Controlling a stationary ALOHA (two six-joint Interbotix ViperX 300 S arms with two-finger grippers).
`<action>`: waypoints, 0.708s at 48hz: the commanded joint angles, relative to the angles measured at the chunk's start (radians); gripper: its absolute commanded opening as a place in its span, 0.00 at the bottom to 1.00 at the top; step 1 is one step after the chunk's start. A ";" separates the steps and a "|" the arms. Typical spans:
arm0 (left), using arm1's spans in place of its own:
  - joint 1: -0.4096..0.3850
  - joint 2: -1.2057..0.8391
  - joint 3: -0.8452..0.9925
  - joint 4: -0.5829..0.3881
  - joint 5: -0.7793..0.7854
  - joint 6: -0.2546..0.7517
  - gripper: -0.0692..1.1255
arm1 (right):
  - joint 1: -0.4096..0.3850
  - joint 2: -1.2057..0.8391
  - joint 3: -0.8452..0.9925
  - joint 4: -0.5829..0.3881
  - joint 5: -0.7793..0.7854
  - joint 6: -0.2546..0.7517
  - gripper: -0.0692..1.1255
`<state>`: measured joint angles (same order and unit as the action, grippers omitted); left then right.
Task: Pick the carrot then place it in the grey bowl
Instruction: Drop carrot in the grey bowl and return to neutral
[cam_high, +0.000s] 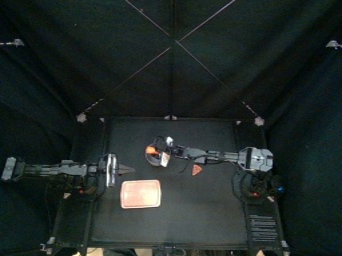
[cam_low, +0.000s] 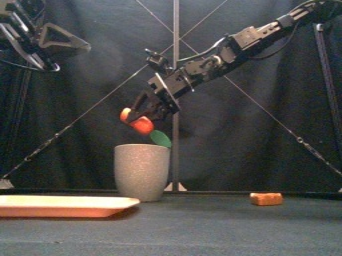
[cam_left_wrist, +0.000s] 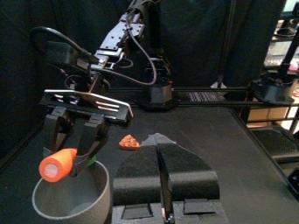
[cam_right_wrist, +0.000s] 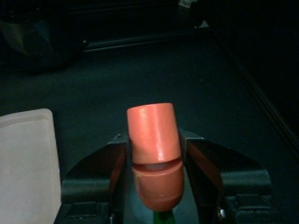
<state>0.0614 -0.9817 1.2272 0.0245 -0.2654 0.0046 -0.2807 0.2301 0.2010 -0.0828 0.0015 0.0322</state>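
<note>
Looking down from the top camera, I saw the right arm reaching past the middle of the small black table (cam_high: 201, 215). Its right gripper (cam_low: 144, 118) was pinching the orange toy carrot with a green leafy end (cam_low: 139, 123). The jaws were clamped on the carrot's sides, and it was tilted with the green end downward. It hung over the mouth of the tall grey speckled cup (cam_low: 140, 172), with the green tip just above the rim. I could not tell whether the tip touched the rim.

The flat pink tray (cam_low: 60, 206) lay on the table in front of the cup and to its left, apart from it. A small orange toy piece (cam_low: 266, 199) sat on the table well off to the cup's right.

The left gripper (cam_left_wrist: 163, 150) was lifted off the table to the left of the cup, near the tray's back edge. Its jaws were pressed together on nothing and pointed toward the cup.
</note>
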 joint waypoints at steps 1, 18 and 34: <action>0.002 -0.002 -0.014 0.003 -0.005 0.000 0.03 | -0.008 -0.040 -0.009 0.006 0.000 -0.003 0.72; 0.002 -0.015 -0.011 0.003 0.000 0.000 0.03 | -0.003 -0.077 0.008 -0.014 0.000 -0.006 0.93; 0.000 -0.018 -0.011 0.003 0.008 0.002 0.03 | 0.115 -0.385 0.253 -0.078 -0.067 -0.006 0.93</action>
<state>0.0614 -1.0002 1.2318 0.0261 -0.2546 0.0046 -0.2194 -0.0383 0.4034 -0.1534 -0.0322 0.0291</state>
